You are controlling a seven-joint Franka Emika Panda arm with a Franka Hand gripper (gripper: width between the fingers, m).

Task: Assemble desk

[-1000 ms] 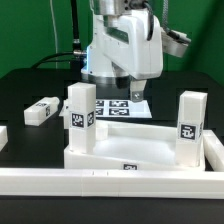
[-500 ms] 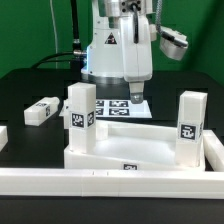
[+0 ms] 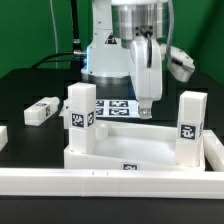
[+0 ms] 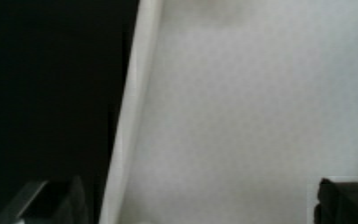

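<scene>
The white desk top (image 3: 150,150) lies flat, with two tagged legs standing upright in it, one at the exterior view's left (image 3: 80,118) and one at its right (image 3: 191,125). A third leg (image 3: 42,110) lies loose on the black table. The end of another white part (image 3: 2,137) shows at the left edge. My gripper (image 3: 147,112) hangs just above the top's far rim. In the wrist view my gripper (image 4: 194,205) is open, its dark fingers (image 4: 346,200) far apart. A white surface (image 4: 247,100) fills the space beneath it.
The marker board (image 3: 115,108) lies behind the desk top, under the arm. A long white border rail (image 3: 110,185) runs along the front and up the right side (image 3: 214,150). The robot's base (image 3: 105,55) stands at the back.
The hand has turned and moved toward the exterior view's right and a little down, from over the marker board to the desk top's far rim. The parts have not moved.
</scene>
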